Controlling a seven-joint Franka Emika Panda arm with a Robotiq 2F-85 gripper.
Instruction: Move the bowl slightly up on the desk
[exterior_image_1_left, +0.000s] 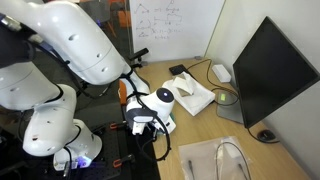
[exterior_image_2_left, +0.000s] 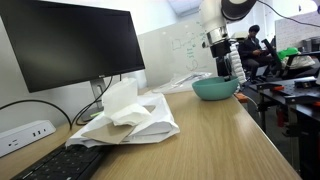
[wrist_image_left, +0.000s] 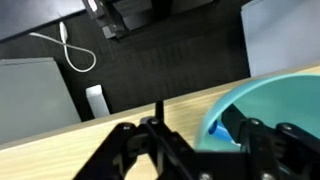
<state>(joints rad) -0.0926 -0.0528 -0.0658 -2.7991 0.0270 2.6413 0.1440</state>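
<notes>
The turquoise bowl (exterior_image_2_left: 215, 89) sits on the tan desk (exterior_image_2_left: 210, 140) near its far end. In the wrist view the bowl (wrist_image_left: 280, 100) fills the right side. My gripper (wrist_image_left: 200, 135) is open and straddles the bowl's near rim, with one finger inside the bowl and the other over the desk (wrist_image_left: 120, 115) outside it. A gap shows between the outer finger and the rim. In an exterior view the gripper (exterior_image_2_left: 222, 70) points straight down onto the bowl. In the view from above, the gripper (exterior_image_1_left: 148, 122) hides the bowl.
A white crumpled packet (exterior_image_2_left: 125, 115) lies mid-desk, also seen from above (exterior_image_1_left: 190, 97). A black monitor (exterior_image_2_left: 70, 45) stands along the side, with a keyboard (exterior_image_2_left: 60, 165) and a power strip (exterior_image_2_left: 25, 132) near it. A whiteboard (exterior_image_1_left: 175, 25) stands behind. The desk edge runs beside the bowl.
</notes>
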